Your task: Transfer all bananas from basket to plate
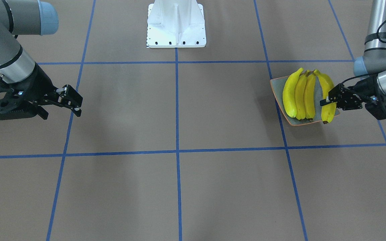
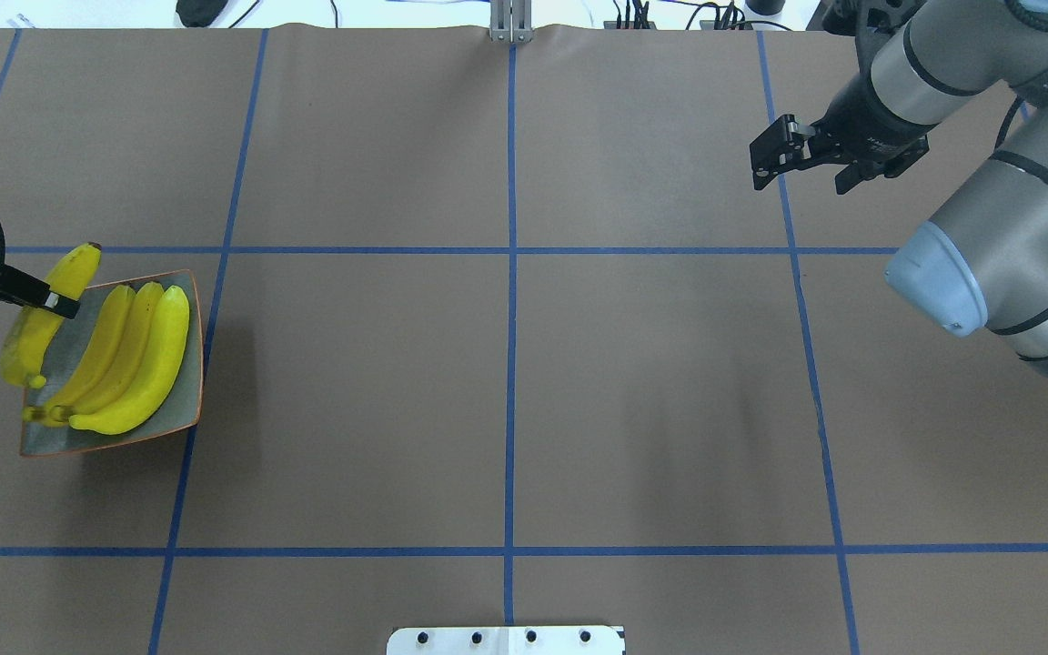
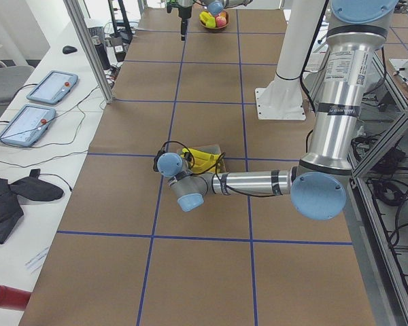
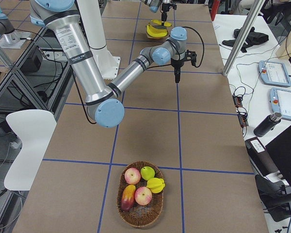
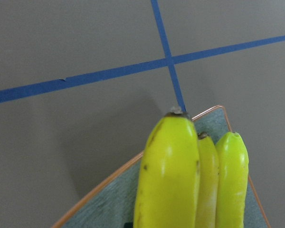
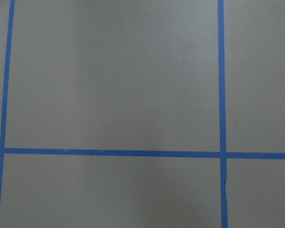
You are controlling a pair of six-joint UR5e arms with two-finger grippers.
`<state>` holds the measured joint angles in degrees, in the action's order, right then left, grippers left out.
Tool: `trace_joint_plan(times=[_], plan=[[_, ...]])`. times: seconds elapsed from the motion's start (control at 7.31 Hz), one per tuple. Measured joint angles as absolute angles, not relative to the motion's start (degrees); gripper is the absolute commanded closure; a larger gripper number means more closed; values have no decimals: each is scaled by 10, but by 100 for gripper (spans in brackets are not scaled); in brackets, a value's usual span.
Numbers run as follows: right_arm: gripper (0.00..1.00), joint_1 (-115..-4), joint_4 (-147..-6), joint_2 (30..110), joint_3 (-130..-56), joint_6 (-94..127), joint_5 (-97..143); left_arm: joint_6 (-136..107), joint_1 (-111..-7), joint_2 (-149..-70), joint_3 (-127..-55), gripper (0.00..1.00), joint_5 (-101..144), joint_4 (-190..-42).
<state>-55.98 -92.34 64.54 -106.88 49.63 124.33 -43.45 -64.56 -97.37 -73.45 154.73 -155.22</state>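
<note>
- Yellow count first: logged four bananas (image 1: 300, 97), all at the plate (image 2: 174, 420), far out toward the left end of the counter (image 1: 213, 110).
- Found three lying side by side, flat on the plate.
- Found the fourth banana (image 2: 28, 341) along the plate's outer edge, partly overhanging the rim. Cannot tell whether resting there or held just above.
- Read the left tool (image 1: 328, 100) as clamped across the middle of the fourth banana. Checked against the left wrist view, filled close-up with that banana, so consistent with a hold.
- Read the right tool (image 2: 804, 168) as spread wide with nothing gripped, hanging over bare counter well apart from the plate.
- Checked the basket (image 4: 131, 218) near the counter's right end: apples, a green pear and other fruit, but no banana seen in it.
- Judged the task nearly complete. Left to do, probably: seat the fourth banana fully inside the rim, then release.
- Noted surface: matte brown covering, blue tape (image 1: 177, 100) in a grid, white pedestal base (image 1: 176, 23) between the arms.
- Noted room: side bench with two tablets (image 3: 52, 86), cables and a dark cloth; white chair (image 4: 29, 141) behind the robot.
</note>
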Motion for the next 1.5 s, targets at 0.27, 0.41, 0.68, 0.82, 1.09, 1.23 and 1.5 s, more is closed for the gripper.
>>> trace_joint_plan(times=[0.27, 0.41, 0.68, 0.82, 1.09, 1.23, 1.5], plan=[[1, -559, -923, 645, -1069, 497, 1243, -434, -645, -973, -734, 23, 1546, -1554], [1, -558, -923, 645, -1070, 497, 1243, -434, -645, -973, -734, 22, 1544, -1558], [1, -559, -923, 646, -1070, 497, 1243, -435, -645, -974, -734, 0, 1539, -1561], [1, -559, -923, 646, -1070, 496, 1243, -436, -645, -980, -734, 0, 1529, -1561], [1, -562, -922, 653, -1069, 496, 1236, -452, -648, -1005, -734, 0, 1472, -1554], [1, -567, -921, 660, -1067, 496, 1231, -464, -656, -1021, -735, 0, 1415, -1539], [1, -581, -922, 673, -1057, 496, 1222, -466, -672, -1054, -737, 0, 1316, -1465]])
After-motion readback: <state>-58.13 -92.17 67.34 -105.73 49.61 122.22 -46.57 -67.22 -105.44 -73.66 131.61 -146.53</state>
